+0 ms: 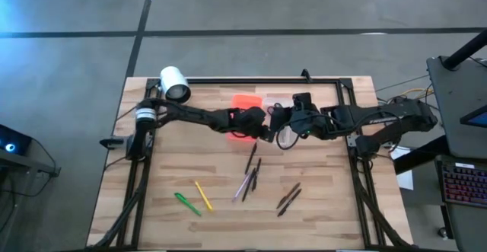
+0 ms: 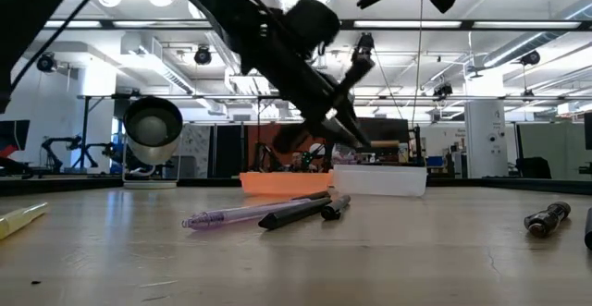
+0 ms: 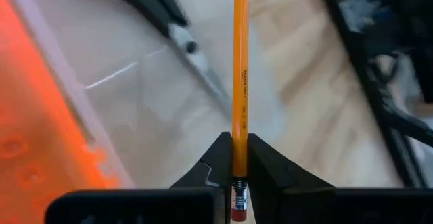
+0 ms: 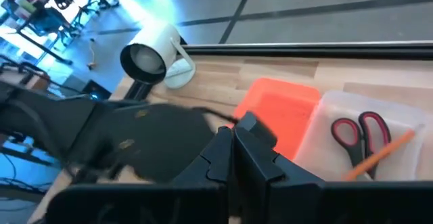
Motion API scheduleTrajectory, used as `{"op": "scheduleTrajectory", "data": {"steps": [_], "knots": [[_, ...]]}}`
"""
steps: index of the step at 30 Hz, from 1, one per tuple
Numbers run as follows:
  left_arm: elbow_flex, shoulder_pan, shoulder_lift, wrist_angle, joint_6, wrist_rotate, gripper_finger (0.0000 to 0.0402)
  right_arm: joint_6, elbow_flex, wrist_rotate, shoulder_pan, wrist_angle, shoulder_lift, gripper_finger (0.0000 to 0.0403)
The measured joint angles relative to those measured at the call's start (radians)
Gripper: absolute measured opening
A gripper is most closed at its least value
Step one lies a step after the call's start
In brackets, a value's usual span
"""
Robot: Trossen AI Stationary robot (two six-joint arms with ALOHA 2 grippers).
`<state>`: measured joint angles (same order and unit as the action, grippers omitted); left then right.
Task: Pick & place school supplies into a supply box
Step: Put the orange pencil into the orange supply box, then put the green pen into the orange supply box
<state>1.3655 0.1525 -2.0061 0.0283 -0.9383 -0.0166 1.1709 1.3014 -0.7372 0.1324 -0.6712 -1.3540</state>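
Both arms meet over the supply box point(image 4: 379, 126) at the desk's point(image 1: 327, 214) far middle.
Left gripper point(image 3: 238, 158) jaws clamp an orange pencil point(image 3: 241, 68) above the tray, scissors point(image 4: 358, 135) inside; right gripper point(image 4: 232, 141) jaws together, empty.

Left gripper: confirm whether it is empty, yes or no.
No: in the left wrist view the left gripper is shut on an orange pencil, held over the clear tray where the scissors lie.

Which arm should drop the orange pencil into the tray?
Left. Its claw is shut on the orange pencil, directly over the clear tray holding the scissors. The right claw is shut, empty.
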Motion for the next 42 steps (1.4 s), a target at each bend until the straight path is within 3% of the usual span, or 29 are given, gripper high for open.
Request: {"op": "scheduleTrajectory", "data": {"steps": [11, 23, 30, 34, 39, 42], "knots": [[0.021, 0.016, -0.041, 0.068, 0.016, 0.025, 0.0013, -0.003, 0.000, -0.036, 0.016, -0.076, 0.029, 0.0009], [0.020, 0.017, -0.040, 0.068, 0.080, 0.087, 0.0049, 0.000, -0.001, -0.049, 0.016, -0.082, 0.018, 0.0009], [0.021, 0.018, -0.029, 0.086, 0.153, 0.044, 0.0051, -0.015, -0.001, -0.042, 0.016, -0.084, 0.016, 0.0009], [0.021, -0.012, 0.047, 0.198, 0.283, 0.020, 0.0051, -0.057, -0.002, 0.048, 0.011, -0.111, 0.016, 0.0009], [0.019, -0.094, 0.194, 0.434, 0.509, 0.109, 0.0051, -0.078, -0.040, 0.229, -0.022, -0.130, 0.016, 0.0009], [0.003, -0.153, 0.289, 0.577, 0.632, 0.154, 0.0051, -0.075, -0.087, 0.275, -0.034, -0.107, 0.015, 0.0009]]}}
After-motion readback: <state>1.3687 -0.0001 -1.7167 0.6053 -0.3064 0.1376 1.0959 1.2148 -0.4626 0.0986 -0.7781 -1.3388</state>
